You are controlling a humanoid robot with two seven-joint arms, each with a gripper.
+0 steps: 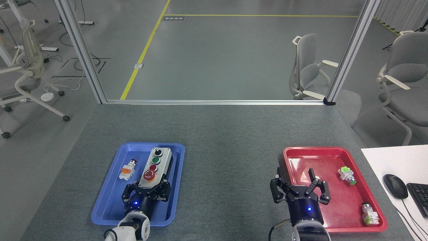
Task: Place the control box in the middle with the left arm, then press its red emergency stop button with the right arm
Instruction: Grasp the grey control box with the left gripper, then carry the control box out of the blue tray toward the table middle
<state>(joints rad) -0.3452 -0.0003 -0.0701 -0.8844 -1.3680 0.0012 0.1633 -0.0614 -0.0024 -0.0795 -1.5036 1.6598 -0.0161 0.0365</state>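
The light grey control box (pixel 154 166) lies in the blue tray (pixel 107 190) at the left, slightly tilted, its knob end far from me. Its red emergency stop button (pixel 149 174) is the nearest button in the row. My left gripper (pixel 147 188) is closing, its fingers straddling the box's near end, close to or touching it. My right gripper (pixel 296 183) is open and holds nothing, over the left edge of the red tray (pixel 334 157). The middle (pixel 227 174) between the trays is bare grey felt.
A small loose push-button (pixel 127 169) with an orange-white body lies in the blue tray left of the box. Two green-and-white buttons (pixel 346 176) (pixel 369 214) lie in the red tray. At the far right a white desk (pixel 378 157) carries a mouse (pixel 395 186).
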